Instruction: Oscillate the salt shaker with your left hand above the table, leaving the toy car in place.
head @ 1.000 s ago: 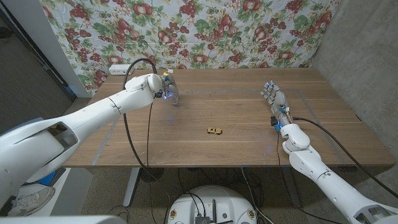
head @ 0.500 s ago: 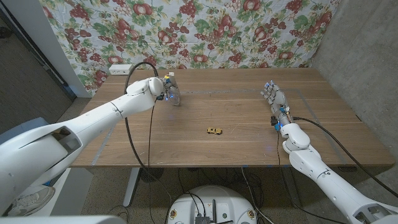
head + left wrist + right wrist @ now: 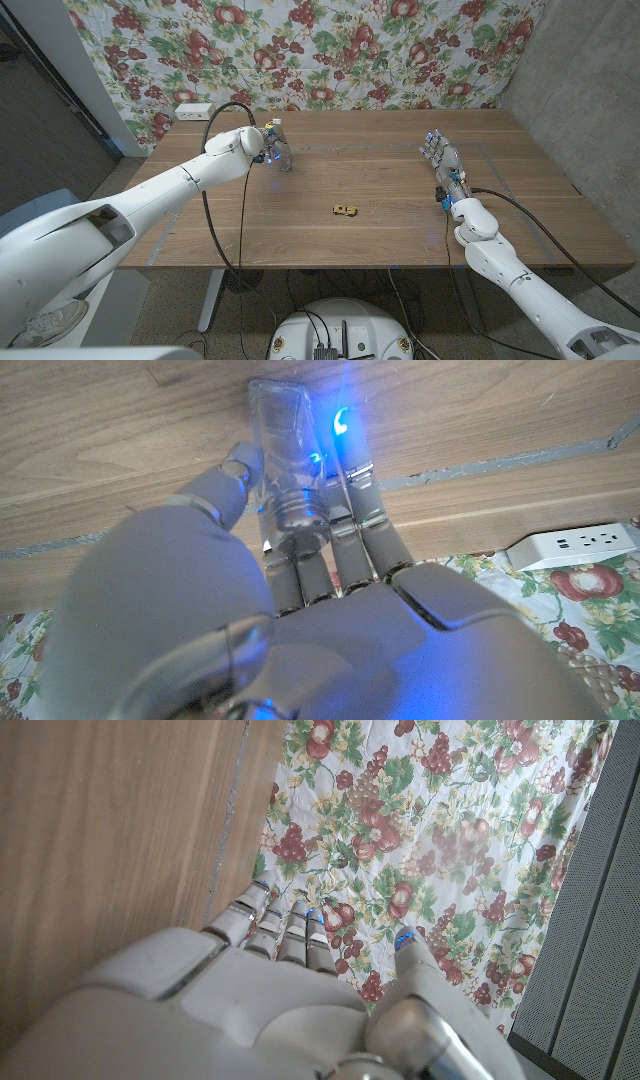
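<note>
My left hand (image 3: pixel 262 146) grips the salt shaker (image 3: pixel 280 152), a clear little bottle, over the far left part of the counter (image 3: pixel 400 215). From my left wrist I see my fingers (image 3: pixel 352 510) laid along one side of the shaker (image 3: pixel 285 470) and my thumb against the other, with blue light glowing on a fingertip. The wood grain of the counter (image 3: pixel 120 430) runs behind the glass, and a white power strip (image 3: pixel 575 545) lies on the counter at its far edge, against the flowered cloth. Whether the shaker's base touches the wood or hangs just above it I cannot tell.

The toy car (image 3: pixel 346 210), small and yellow, sits near the middle of the counter, toward the near edge, well apart from both of my hands.

My right hand (image 3: pixel 441 160) is over the right side of the counter, fingers straight and a little apart, holding nothing. From my right wrist the fingers (image 3: pixel 285 935) reach toward the flowered cloth (image 3: pixel 400 840) beyond the counter's edge.
</note>
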Motion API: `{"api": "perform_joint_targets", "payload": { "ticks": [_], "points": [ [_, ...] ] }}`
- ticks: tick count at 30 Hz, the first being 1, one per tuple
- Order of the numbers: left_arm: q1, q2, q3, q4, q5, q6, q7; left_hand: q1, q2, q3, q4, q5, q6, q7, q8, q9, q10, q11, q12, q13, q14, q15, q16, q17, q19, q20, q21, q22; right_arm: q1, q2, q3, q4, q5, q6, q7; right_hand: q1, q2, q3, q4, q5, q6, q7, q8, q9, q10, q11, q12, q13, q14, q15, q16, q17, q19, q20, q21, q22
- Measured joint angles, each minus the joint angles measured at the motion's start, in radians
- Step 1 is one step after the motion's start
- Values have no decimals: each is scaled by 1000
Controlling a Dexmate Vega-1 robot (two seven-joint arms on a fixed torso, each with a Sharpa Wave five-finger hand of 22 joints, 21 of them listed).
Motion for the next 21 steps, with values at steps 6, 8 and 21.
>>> {"api": "perform_joint_targets", "payload": {
  "ticks": [6, 8, 21],
  "points": [
    [-2, 0, 8, 0, 18, 12, -8, 0, 0, 7, 3, 7, -43, -15, -8, -5, -19, -8, 0, 0, 0, 0, 0, 3, -7, 4, 0, 0, 0, 0, 0, -2, -2, 0, -4, 0, 0, 0, 0, 0, 5, -6, 0, 0, 0, 0, 0, 0, 0, 0, 0, 0, 7, 7, 0, 0],
    [-4, 0, 12, -1, 22, 16, -10, 0, 0, 7, 3, 7, -58, -20, -8, -8, -22, -11, 0, 0, 0, 0, 0, 3, -12, 4, 0, -4, -1, 0, 0, -4, -3, 0, -6, 0, 0, 0, 0, 0, 6, -5, 0, 0, 0, 0, 0, 0, 0, 0, 0, 0, 7, 7, 0, 0],
    [-12, 5, 21, -12, 43, 45, -43, -58, 58, -52, 62, 15, -137, -42, -8, -35, -71, -14, -5, 1, -34, -59, -3, 15, -107, -42, -30, -9, -15, -2, 2, -22, -8, 0, -19, 0, 0, 0, 0, 0, 5, -5, 0, 0, 0, 0, 0, 0, 3, 3, 0, 0, 7, 7, 0, 0]
  ]
}}
